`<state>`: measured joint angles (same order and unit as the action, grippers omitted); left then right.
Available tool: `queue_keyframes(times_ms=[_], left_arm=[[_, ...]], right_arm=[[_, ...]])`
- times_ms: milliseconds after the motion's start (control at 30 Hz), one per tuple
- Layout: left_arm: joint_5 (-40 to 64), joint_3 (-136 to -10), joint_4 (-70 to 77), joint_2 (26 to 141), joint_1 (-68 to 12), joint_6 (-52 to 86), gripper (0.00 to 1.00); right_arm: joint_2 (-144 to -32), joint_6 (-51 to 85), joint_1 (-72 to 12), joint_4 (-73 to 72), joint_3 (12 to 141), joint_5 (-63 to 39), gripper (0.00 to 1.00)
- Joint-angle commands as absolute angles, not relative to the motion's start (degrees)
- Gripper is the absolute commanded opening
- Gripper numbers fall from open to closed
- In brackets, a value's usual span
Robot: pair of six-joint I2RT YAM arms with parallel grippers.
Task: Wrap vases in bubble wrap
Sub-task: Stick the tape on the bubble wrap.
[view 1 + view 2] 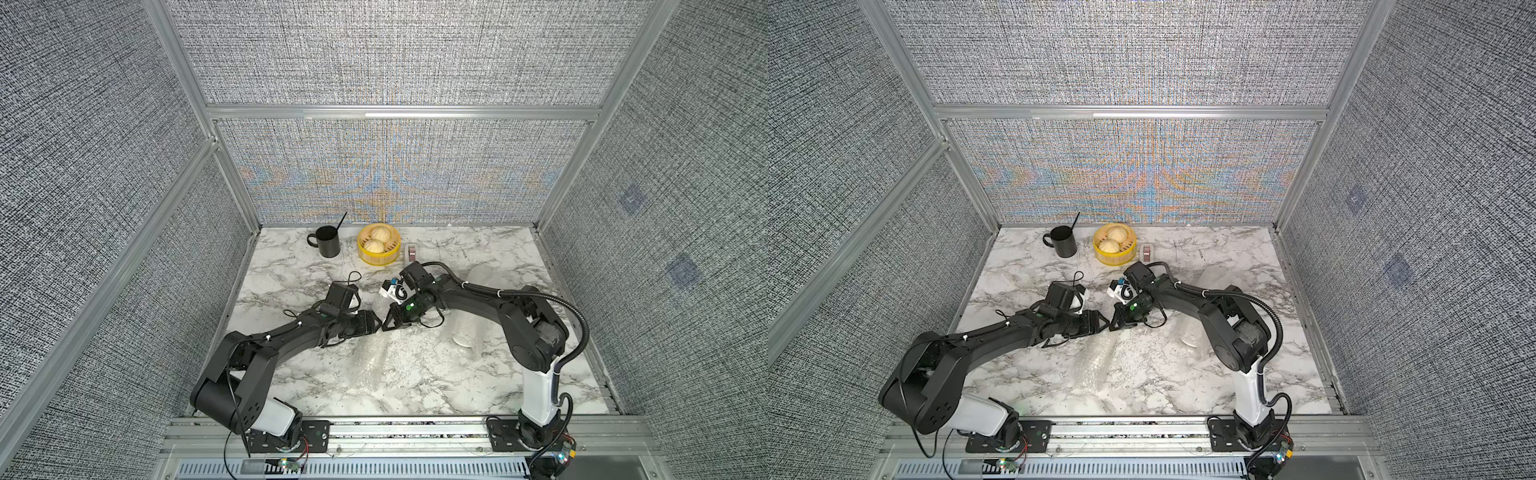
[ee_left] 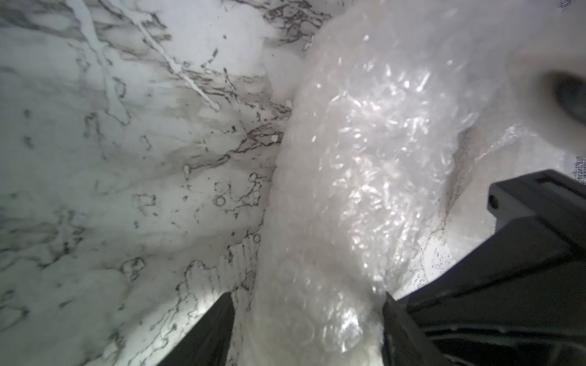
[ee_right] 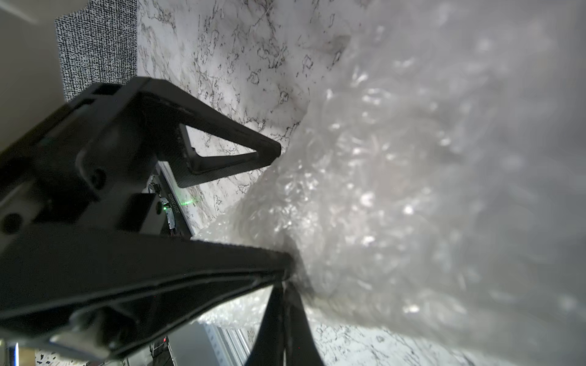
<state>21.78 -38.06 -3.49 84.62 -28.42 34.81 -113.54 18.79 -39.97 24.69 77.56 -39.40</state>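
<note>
**A:** Left gripper (image 2: 307, 298): jaws apart, one each side of the bubble wrap (image 1: 371, 365) roll. That roll runs back toward the near edge of the tabletop (image 1: 436, 390). No firm pinch seen.

**B:** Right gripper (image 3: 285, 286)?

**A:** Shut against the same wrap, nearly tip to tip with the left. Risk one: the fingers knock each other.

**B:** Risk two?

**A:** Slick film. A thin fold may slip out under a pull, or the layers may unroll rather than tighten.

**B:** Vase?

**A:** One vase (image 1: 462, 341) shows as a white round end inside wrap, beside the right arm (image 1: 478, 301). Probably on its side. If the film is shared, a tug could roll it. Second vase: cannot pick it out.

**B:** Far side?

**A:** Black mug (image 1: 328, 245), steamer basket (image 1: 376, 261), tape roll (image 1: 412, 252), the tape close beside the basket. Low worry.
</note>
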Motion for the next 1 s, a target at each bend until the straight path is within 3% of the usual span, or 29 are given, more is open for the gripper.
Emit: queue_keyframes(times_ms=[0, 333, 400, 733, 867, 967], left_arm=[[20.1, -36.0, -3.6, 84.4, -28.3, 35.4, 0.67], [17.4, -34.2, -5.1, 84.0, -28.3, 35.0, 0.65], [17.3, -34.2, -5.5, 84.1, -28.3, 34.7, 0.65], [18.3, -33.7, -4.5, 84.9, -28.3, 35.1, 0.65], [18.5, -33.7, -4.5, 84.3, -28.3, 35.3, 0.65], [17.8, -33.4, -5.0, 83.6, -28.3, 35.3, 0.65]], right_arm=[[-114.1, 18.5, -40.0, 26.6, 77.7, -36.1, 0.0], [-112.5, 17.9, -39.7, 28.2, 78.3, -35.5, 0.01], [-111.9, 17.8, -39.6, 28.8, 78.4, -35.3, 0.08], [-108.4, 17.3, -38.9, 30.4, 75.4, -34.7, 0.22], [-106.6, 18.2, -38.8, 30.6, 74.7, -33.6, 0.21], [-105.2, 22.2, -38.8, 26.3, 73.9, -35.2, 0.14]])
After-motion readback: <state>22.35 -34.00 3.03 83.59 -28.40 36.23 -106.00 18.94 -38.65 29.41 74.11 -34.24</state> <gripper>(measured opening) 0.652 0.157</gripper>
